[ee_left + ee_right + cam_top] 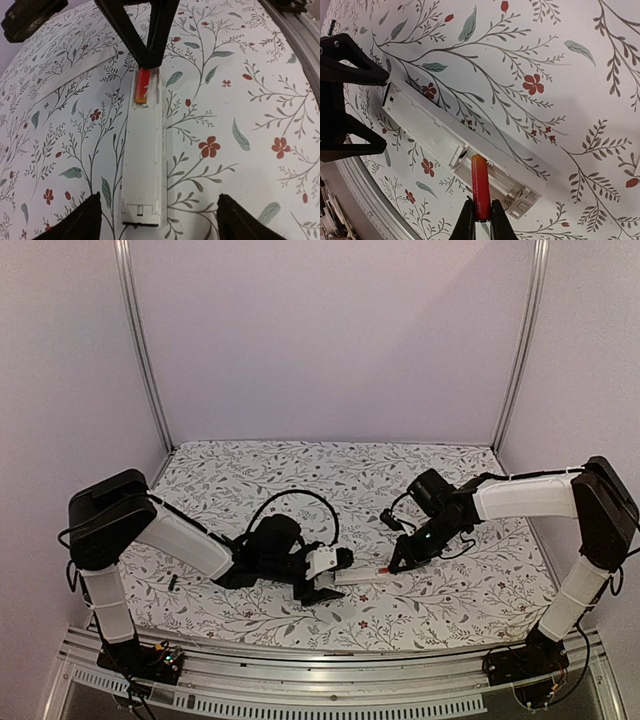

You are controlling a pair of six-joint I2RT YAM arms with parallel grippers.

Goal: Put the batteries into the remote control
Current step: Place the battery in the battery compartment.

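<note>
Right under the left wrist lens, your left tool (159,197) has its two black fingers (82,220) spread wide apart. One stands on each side of the near end of the slim white plastic remote control (145,150), and neither looks pressed against it. Nothing's in that tool.

Moving right along the bar, it lies flat on the floral-print tabletop (240,100), between the two arms and near the front edge. Its back is up and the long battery slot is uncovered.

At the far end of the slot, there's the small red-orange cylindrical battery (143,86). Your right tool (481,206) is clamped on one end of it, fingers pinched together around the tip. The free end points down into the slot, and the right wrist view shows it tilted, not lying flat.

So the step in hand, as I read it, is seating the first battery. Next you'll want to lower the held end until the cylinder lies along the channel, nudge it towards the contact, then let go. Closing your left fingers onto the bar first would stop it sliding. I can't pick out the black battery for certain.
</note>
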